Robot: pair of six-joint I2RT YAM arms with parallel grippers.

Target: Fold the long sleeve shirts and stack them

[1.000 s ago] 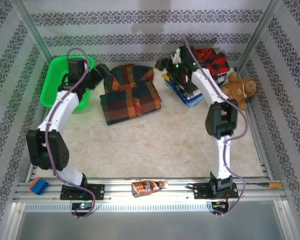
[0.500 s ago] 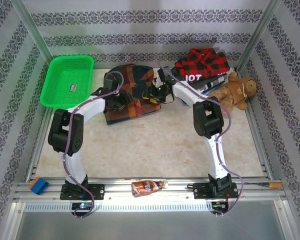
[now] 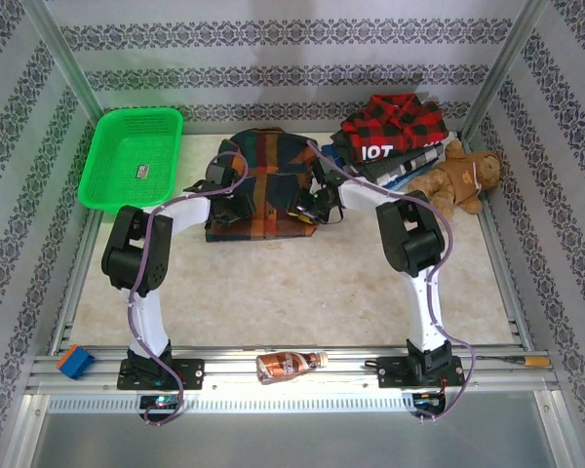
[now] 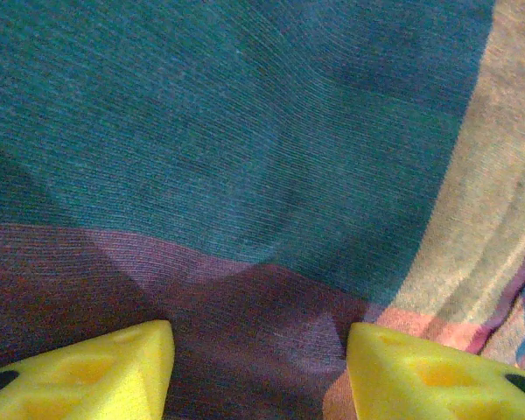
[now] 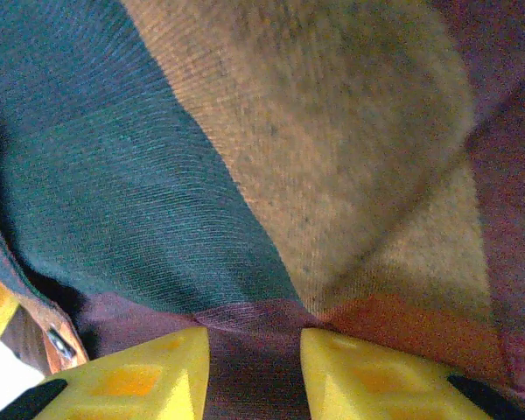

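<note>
The large orange, green, navy and red plaid cloth shirt (image 3: 263, 166) is spread far-centre on the tabletop (image 3: 302, 283). A fold is pinched by the narrow-set right gripper (image 5: 254, 337). The left gripper (image 4: 259, 337) is set astride bunched cloth, and its hold cannot be told.

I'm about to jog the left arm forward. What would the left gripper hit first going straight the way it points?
The plaid shirt: its cloth lies directly ahead of the left gripper, very close and possibly touching, though depth is hard to judge.
</note>
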